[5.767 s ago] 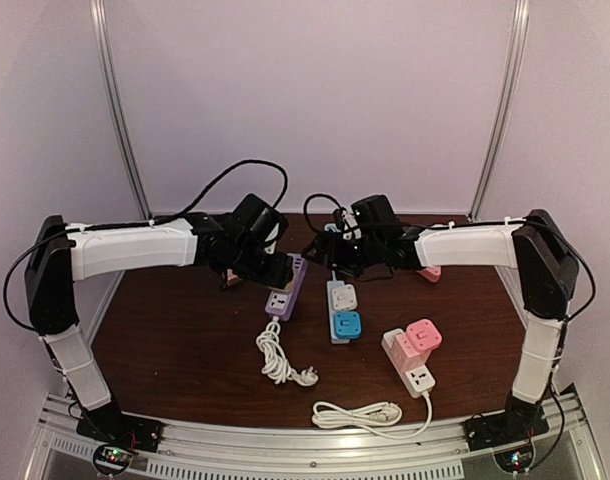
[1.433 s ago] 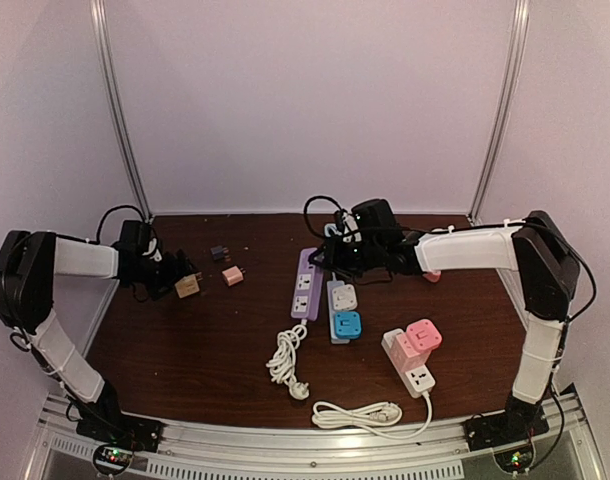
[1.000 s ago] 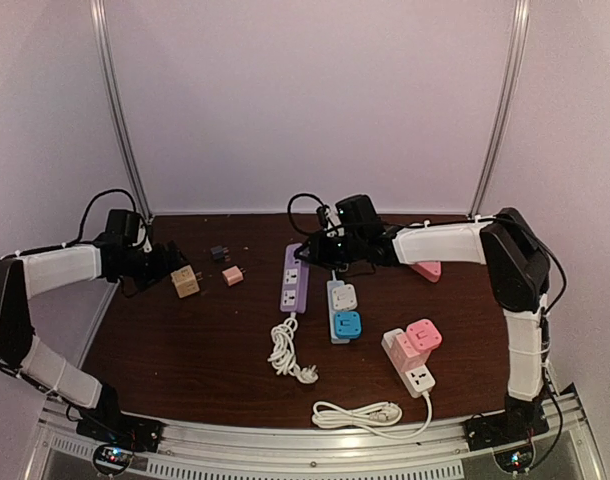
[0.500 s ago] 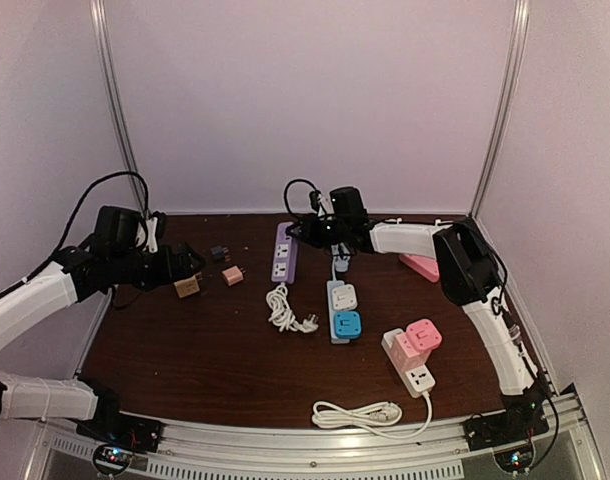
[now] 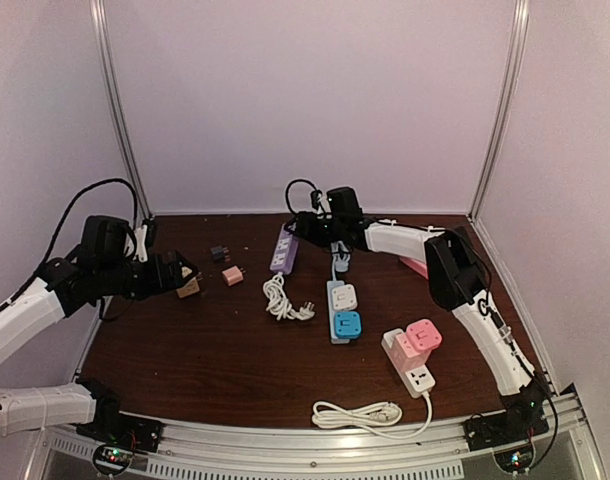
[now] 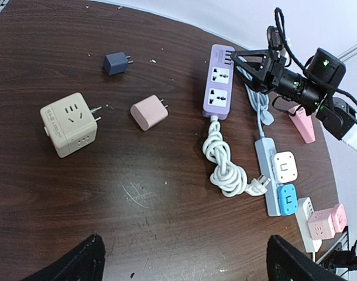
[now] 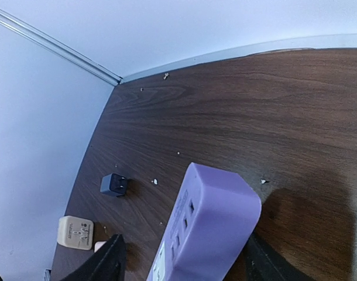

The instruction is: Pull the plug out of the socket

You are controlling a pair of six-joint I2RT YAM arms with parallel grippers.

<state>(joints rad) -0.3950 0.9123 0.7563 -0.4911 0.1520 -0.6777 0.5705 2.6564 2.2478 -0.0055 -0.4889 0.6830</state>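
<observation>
The purple socket strip (image 5: 283, 250) lies flat at the back of the table, its sockets bare and its white cord (image 5: 283, 300) coiled in front of it. The beige cube plug (image 5: 188, 288) lies loose on the wood at the left, prongs out, apart from the strip. My right gripper (image 5: 297, 232) is open, its jaws standing either side of the strip's far end (image 7: 216, 216). My left gripper (image 5: 182, 272) hangs wide open above the table, just left of the cube plug (image 6: 68, 124), holding nothing.
A pink plug (image 5: 232, 275) and a dark blue plug (image 5: 218, 253) lie between the cube and the strip. A grey-blue strip (image 5: 337, 270) carries white and blue adaptors. A pink-and-white strip (image 5: 413, 358) with its white cord (image 5: 360, 412) sits front right.
My right gripper has slid the purple strip back and to the left and has now opened off it. My left arm has lifted and drawn back from the cube plug.
</observation>
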